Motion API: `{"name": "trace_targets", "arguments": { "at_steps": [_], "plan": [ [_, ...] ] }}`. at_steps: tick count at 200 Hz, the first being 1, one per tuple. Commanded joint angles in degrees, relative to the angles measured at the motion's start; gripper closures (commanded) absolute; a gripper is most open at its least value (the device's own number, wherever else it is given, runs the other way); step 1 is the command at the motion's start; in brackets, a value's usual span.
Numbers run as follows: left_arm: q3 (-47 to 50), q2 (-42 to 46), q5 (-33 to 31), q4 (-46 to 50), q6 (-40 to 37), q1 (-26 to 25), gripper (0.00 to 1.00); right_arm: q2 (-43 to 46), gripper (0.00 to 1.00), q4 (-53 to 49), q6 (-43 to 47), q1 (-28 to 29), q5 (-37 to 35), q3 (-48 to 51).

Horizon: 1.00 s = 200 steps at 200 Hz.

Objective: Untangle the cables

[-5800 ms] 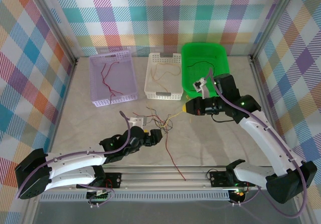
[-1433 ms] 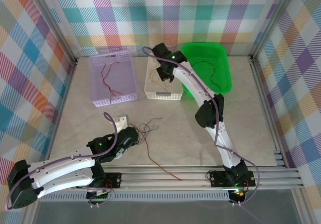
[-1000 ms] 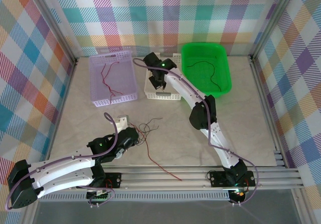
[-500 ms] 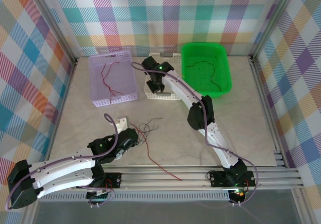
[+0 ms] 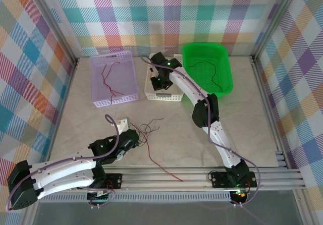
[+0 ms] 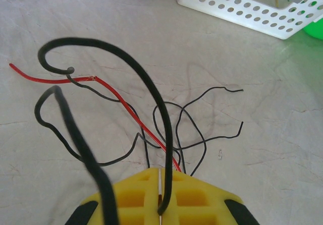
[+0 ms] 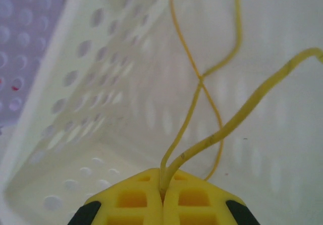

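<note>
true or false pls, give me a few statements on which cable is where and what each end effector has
1. The right end effector is shut on a yellow cable over the white basket. True.
2. The green basket holds a red cable. False: a wavy black cable lies in it.
3. The left end effector is shut on a tangled black cable. True.
4. The lilac basket holds a yellow cable. False: it holds a red cable.
</note>
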State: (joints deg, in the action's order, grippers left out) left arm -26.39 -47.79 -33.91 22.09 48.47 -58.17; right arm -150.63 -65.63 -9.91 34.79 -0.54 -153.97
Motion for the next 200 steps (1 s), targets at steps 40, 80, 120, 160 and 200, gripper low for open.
{"name": "trace_targets", "arguments": {
  "at_steps": [40,80,120,160,200],
  "plan": [
    [1.01,0.15,0.36,-1.25,0.83,0.94,1.0,-1.47,1.0,-0.55,-6.3,-3.94,0.3,0.18],
    [1.5,-0.01,0.66,-1.82,1.14,0.86,1.0,-3.6,1.0,-0.99,-6.67,-4.85,-0.19,0.15],
    [1.39,-1.03,1.18,-2.39,1.25,0.87,1.0,-4.74,1.0,-1.72,-7.6,-5.85,0.85,-0.1],
    [1.52,-0.97,1.08,-2.48,1.37,0.87,1.0,-2.07,1.0,-1.51,-7.48,-5.96,1.01,-0.12],
    [1.17,-0.95,1.1,-2.15,1.27,0.87,1.0,1.37,0.97,-1.34,-7.67,-6.05,1.51,-0.11]
  ]
}}
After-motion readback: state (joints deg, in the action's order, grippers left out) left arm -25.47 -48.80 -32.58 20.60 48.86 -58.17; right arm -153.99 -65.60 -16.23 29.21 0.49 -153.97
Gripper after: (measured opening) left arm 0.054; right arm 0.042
